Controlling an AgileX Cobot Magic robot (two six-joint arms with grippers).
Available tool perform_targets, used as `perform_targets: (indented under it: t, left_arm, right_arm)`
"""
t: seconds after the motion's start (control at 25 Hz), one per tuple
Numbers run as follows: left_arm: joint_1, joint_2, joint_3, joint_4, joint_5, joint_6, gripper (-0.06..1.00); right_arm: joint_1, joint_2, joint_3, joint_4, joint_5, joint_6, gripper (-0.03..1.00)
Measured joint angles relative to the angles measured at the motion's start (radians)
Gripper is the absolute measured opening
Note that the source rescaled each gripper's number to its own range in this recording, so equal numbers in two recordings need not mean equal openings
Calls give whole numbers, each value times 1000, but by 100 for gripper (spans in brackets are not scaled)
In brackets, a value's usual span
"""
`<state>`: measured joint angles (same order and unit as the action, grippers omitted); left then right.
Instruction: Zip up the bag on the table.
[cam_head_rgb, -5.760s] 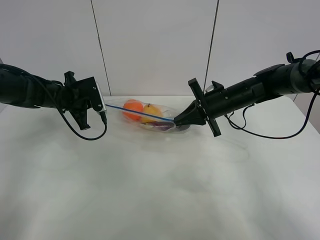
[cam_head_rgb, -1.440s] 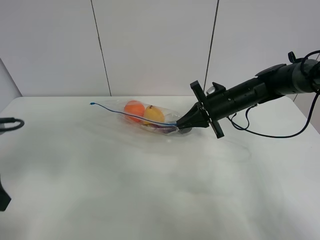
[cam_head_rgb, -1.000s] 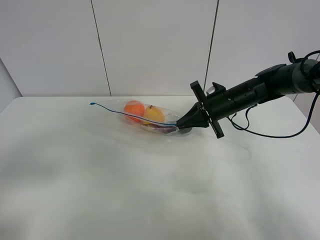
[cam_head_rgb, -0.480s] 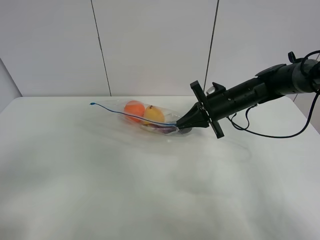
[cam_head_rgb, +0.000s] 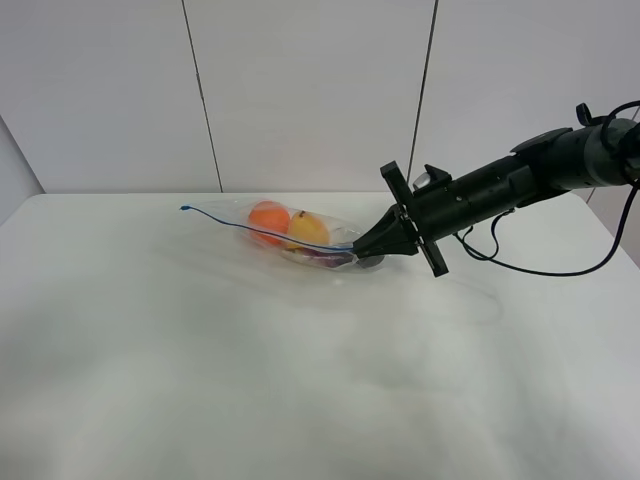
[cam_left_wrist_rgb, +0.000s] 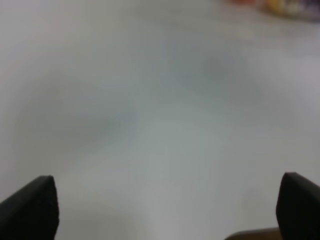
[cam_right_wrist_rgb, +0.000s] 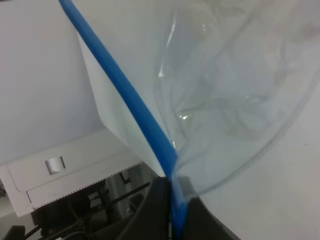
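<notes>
The clear bag (cam_head_rgb: 300, 236) lies on the white table (cam_head_rgb: 300, 390) at the back middle, with an orange fruit (cam_head_rgb: 267, 216) and a yellow fruit (cam_head_rgb: 307, 228) inside. Its blue seal strip (cam_head_rgb: 250, 228) runs from a free left end to my right gripper (cam_head_rgb: 360, 247), which is shut on the strip's right end. In the right wrist view the strip (cam_right_wrist_rgb: 125, 92) and clear plastic (cam_right_wrist_rgb: 240, 90) run into the closed gripper (cam_right_wrist_rgb: 173, 202). My left gripper (cam_left_wrist_rgb: 165, 210) is open and empty over bare table (cam_left_wrist_rgb: 150, 100), far from the bag; the fruit (cam_left_wrist_rgb: 280, 6) shows as a blur.
The right arm (cam_head_rgb: 500, 190) reaches in from the right with a black cable (cam_head_rgb: 540, 270) hanging to the table. A grey panelled wall (cam_head_rgb: 310, 90) stands behind the table's far edge. The left arm is outside the exterior view.
My left gripper, at the strip's left end 5.8 s ago, has let go and left the exterior view. The strip's left end now lies free. The bag and my right gripper have not moved in the last second.
</notes>
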<state>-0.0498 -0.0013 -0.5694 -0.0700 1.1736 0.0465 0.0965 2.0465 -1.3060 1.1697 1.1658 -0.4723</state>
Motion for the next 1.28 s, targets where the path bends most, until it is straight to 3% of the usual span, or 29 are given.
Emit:
perform_targets:
  t: [0.24, 0.32, 0.36, 0.44, 0.48, 0.56, 0.68, 0.92, 1.04, 1.12, 1.28]
  left_arm:
    - [0, -5, 0, 1, -1, 0, 100]
    - [0, -5, 0, 1, -1, 0, 100]
    - [0, -5, 0, 1, -1, 0, 100]
    - [0, -5, 0, 1, -1, 0, 100]
    - [0, -5, 0, 1, -1, 0, 100]
    - [0, -5, 0, 1, -2, 0, 100]
    - [0, -5, 0, 1, -2, 0, 100]
    - [0, -5, 0, 1, -2, 0, 100]
    - [0, -5, 0, 1, -2, 0, 100]
    - [0, -5, 0, 1, -2, 0, 100]
    - [0, -5, 0, 1, -2, 0, 100]
  right_arm:
    - [0, 0, 0, -2, -5, 11, 1]
    - [0, 0, 0, -10, -10, 29, 7]
    - [0, 0, 0, -19, -13, 38, 13]
    - [0, 0, 0, -43, -20, 45, 34]
    - [0, 0, 0, -63, -23, 46, 52]
    - [0, 0, -7, -111, -34, 49, 77]
    - [-1, -2, -74, -266, -60, 124, 92]
    - [-1, -17, -336, -811, -32, 363, 96]
    - [-1, -18, -431, -996, 17, 412, 96]
    - [-7, -18, -476, -1088, 36, 422, 96]
    - [-60, -26, -492, -1146, 43, 426, 96]
